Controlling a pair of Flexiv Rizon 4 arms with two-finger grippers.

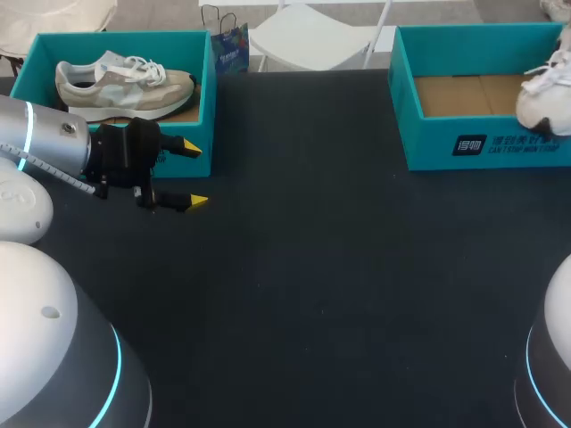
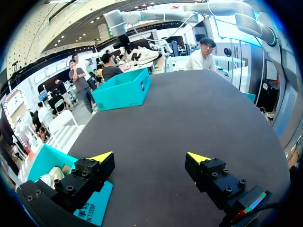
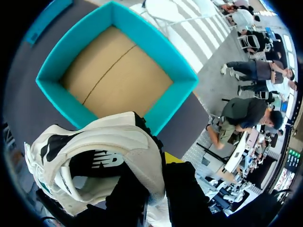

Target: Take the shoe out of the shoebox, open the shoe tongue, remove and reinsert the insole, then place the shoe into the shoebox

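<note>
A white sneaker with black markings (image 3: 99, 151) hangs over the open teal shoebox (image 3: 52, 94), whose cardboard floor is bare. My right gripper (image 3: 158, 177) is shut on the shoe's heel collar; one yellow tip shows outside it and the other finger is hidden inside. In the head view this shoe (image 1: 542, 98) is at the right end of the right-hand shoebox (image 1: 428, 143), and the right gripper itself is out of view. My left gripper (image 1: 194, 175) stands open with nothing between its fingers, just in front of the left-hand box. The left wrist view shows the same open gripper (image 2: 150, 158) well above the table.
A second teal box (image 1: 207, 98) at the back left holds a beige and white sneaker (image 1: 125, 82), right beside my left gripper. The dark tabletop (image 1: 312, 250) stretches between the two boxes. My arm bases (image 1: 53, 339) fill the near corners.
</note>
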